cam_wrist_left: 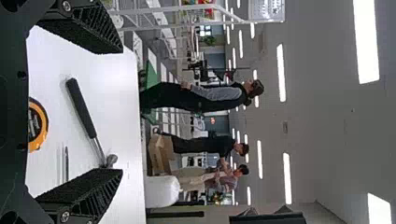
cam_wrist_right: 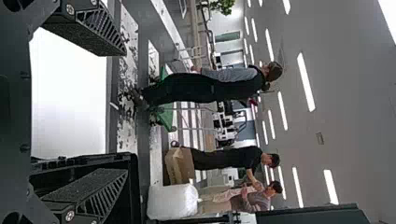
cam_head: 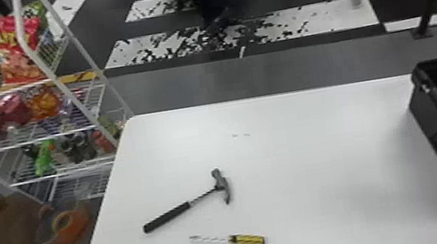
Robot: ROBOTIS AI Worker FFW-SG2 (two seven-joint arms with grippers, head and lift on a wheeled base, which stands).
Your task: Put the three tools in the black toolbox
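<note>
Spread wide, the left gripper (cam_wrist_left: 122, 110) holds nothing in the left wrist view; its fingers frame the hammer (cam_wrist_left: 83, 107) lying on the white table (cam_wrist_left: 107, 70). Nearer the wrist are the tape measure (cam_wrist_left: 39, 125) and the thin screwdriver (cam_wrist_left: 66, 163).

In the right wrist view, the right gripper (cam_wrist_right: 125, 111) is also wide and bare, one finger in front of the black toolbox (cam_wrist_right: 135, 186).

In the head view, all three tools lie on the tabletop, so none of these is packed and the whole job looks left to do. The toolbox is open along the table's right edge, its interior too dark to read. A broad stretch of bare tabletop separates it from the tools, good room for a carry, though its raised near wall would have to be cleared. The tape measure is partly cut off at the view's bottom edge. Beyond the table's left edge stands a wire rack (cam_head: 71, 98), which a wide left elbow could knock.
</note>
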